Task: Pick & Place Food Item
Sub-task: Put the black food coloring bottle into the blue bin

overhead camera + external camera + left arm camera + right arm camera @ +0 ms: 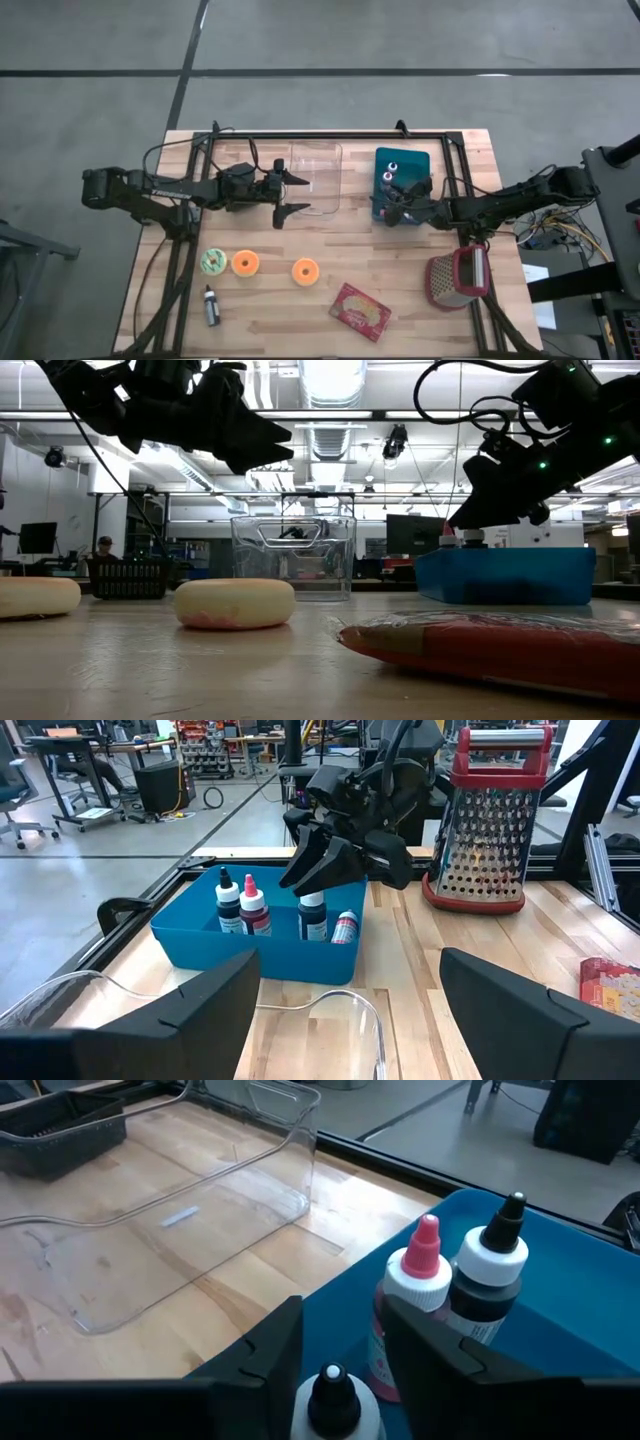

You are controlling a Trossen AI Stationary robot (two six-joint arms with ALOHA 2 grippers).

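Observation:
Three ring-shaped toy doughnuts lie flat near the table's front left: a green one [214,262] and two orange ones [245,263] [305,271]. A red snack packet [360,312] lies flat at the front middle. My right gripper [342,1316] is open, over the blue bin [415,160], at the height of the bottle caps. Its fingers stand on either side of a black-capped, white-shouldered bottle [332,1380] that stands upright in the bin beside two other bottles [425,1270] [490,1265]. My left gripper [300,193] hangs open above the clear bin [318,160], holding nothing. My right gripper has its two fingers [270,1360] on either side of the black-capped bottle's top [332,1378], coming slanting down from the table's right. The bottle stands upright in the blue bin. I cannot tell whether the fingers touch it.
A red-framed metal grater [458,278] stands at the front right. A small dark bottle [211,305] lies near the front left corner. A black frame [330,135] runs along the table's far side and down both flanks.

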